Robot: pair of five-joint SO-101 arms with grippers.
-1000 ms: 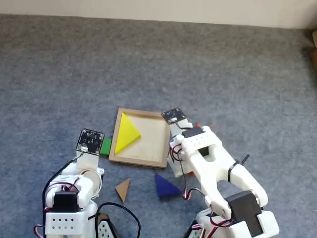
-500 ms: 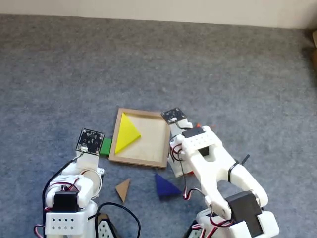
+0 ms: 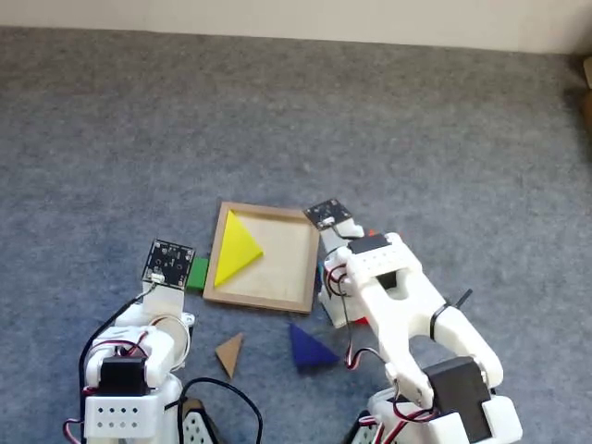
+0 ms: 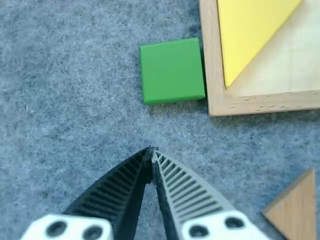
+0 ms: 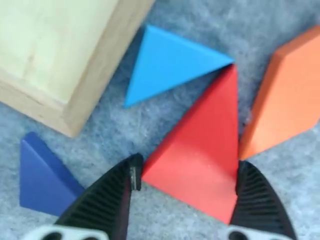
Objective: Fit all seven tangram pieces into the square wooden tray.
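Observation:
The square wooden tray holds one yellow triangle. A green square lies on the carpet against the tray's outer edge, and my left gripper is shut and empty just short of it. A small wooden triangle lies off to one side of that gripper. My right gripper is open, low over a red triangle, with one finger close on each side. Beside the red one lie a light blue triangle and an orange piece. A dark blue triangle lies below the tray.
Everything lies on grey carpet. The right arm covers the pieces right of the tray in the high view. The tray's corner is close to the light blue triangle. Open carpet stretches beyond the tray's far side.
The right arm has shifted a little to the right, staying low over the red triangle. The left arm has not moved.

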